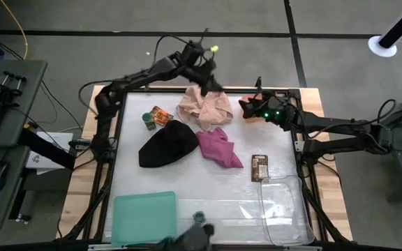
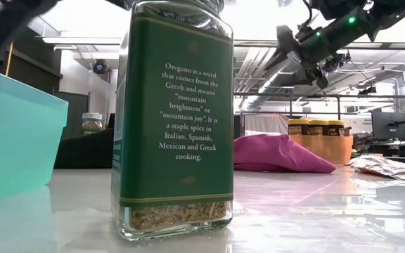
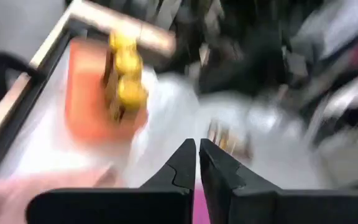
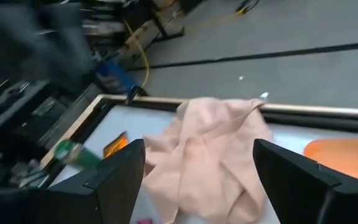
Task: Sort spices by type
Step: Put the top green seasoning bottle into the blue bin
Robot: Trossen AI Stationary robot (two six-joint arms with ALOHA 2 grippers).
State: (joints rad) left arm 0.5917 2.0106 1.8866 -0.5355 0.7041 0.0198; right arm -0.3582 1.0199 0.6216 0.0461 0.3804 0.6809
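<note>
My left gripper (image 3: 197,163) is shut and hovers over the far edge of the table (image 1: 208,78), beside the pale pink cloth (image 1: 204,108). My right gripper (image 4: 197,168) is open, above the orange tray (image 1: 245,111), with its fingers pointing at the pink cloth (image 4: 210,162). Three yellow-lidded jars (image 3: 126,74) (image 2: 318,128) stand in the orange tray (image 3: 89,99). One green-lidded jar (image 1: 148,120) and an orange packet (image 1: 161,116) sit far left. A brown packet (image 1: 259,167) lies by the clear tray. The second green-lidded jar (image 2: 174,119) (image 1: 199,217) stands upright at the near edge.
A black cloth (image 1: 167,144) and a magenta cloth (image 1: 219,148) lie mid-table. A green tray (image 1: 145,217) sits at the near left and a clear tray (image 1: 286,209) at the near right. The wooden table frame (image 1: 313,97) rings the white surface.
</note>
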